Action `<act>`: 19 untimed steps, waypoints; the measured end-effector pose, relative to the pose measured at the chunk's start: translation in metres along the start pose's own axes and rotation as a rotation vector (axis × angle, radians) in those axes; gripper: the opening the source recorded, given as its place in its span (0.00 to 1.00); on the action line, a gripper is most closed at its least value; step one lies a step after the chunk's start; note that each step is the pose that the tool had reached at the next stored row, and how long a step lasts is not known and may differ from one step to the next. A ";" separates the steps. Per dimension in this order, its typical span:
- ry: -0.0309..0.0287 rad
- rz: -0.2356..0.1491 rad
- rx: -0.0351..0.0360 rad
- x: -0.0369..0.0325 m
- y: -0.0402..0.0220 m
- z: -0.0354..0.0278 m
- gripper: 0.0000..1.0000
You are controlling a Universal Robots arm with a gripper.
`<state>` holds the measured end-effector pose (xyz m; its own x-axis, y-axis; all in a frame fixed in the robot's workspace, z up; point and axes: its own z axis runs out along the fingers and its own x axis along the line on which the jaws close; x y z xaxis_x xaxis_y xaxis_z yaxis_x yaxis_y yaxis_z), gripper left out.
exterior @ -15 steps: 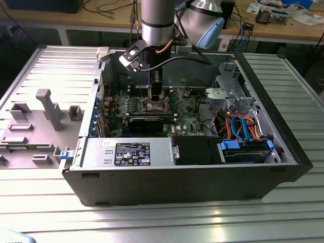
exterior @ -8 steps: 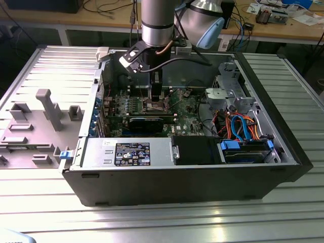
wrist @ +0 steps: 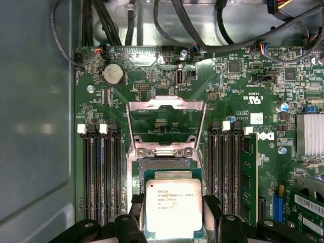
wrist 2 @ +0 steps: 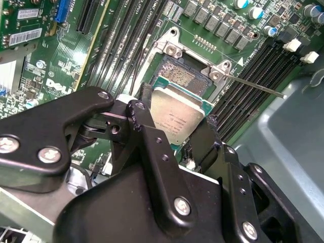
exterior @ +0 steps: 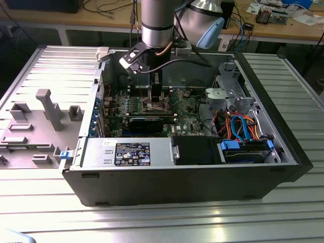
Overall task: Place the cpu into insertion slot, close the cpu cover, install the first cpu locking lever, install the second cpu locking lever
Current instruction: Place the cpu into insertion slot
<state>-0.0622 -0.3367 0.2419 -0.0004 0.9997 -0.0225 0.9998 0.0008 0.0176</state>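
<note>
Grey side panel [exterior: 40, 116] lies flat on the ribbed metal table [exterior: 167, 223], well off to the exterior view's left of the socket. Next along is the open computer case [exterior: 177, 182], with the green board [exterior: 188, 107] on its floor.

I have the arm [exterior: 158, 23] reaching straight down into the case, with the gripper [wrist: 174, 201] directly over the socket [wrist: 169, 165].

Gripper state: narrow, with the fingers [wrist: 135, 207] clamped on two opposite edges of the chip [wrist: 173, 215], silver face up.

Chip position: over the socket and overlapping most of it. A strip of the tan contact field shows uncovered past one edge of the chip in both wrist views. I cannot tell whether the chip rests on the contacts or hangs just above them.

Cover plate [wrist: 166, 119]: swung up and open, standing past the socket on its hinge side, clear of the chip. In the second wrist view one thin lever [wrist 2: 253, 86] angles away from a socket corner, out over the memory slots [wrist: 101, 172].

Those black slots run along both sides of the socket. A round coin battery [wrist: 113, 74] sits on the board beyond the raised cover plate.

To the exterior view's right of the socket, well apart from it, is the metal drive cage [exterior: 230, 93], with blue and orange cables [exterior: 240, 126] below it.
</note>
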 end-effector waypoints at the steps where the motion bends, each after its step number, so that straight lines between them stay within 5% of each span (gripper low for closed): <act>1: 0.0000 0.000 0.0000 0.0000 0.0000 0.0003 0.55; 19: 0.0001 0.000 0.0000 0.0003 -0.0001 0.0050 0.55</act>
<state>-0.0622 -0.3365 0.2369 -0.0005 0.9997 -0.0224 0.9998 0.0008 0.0177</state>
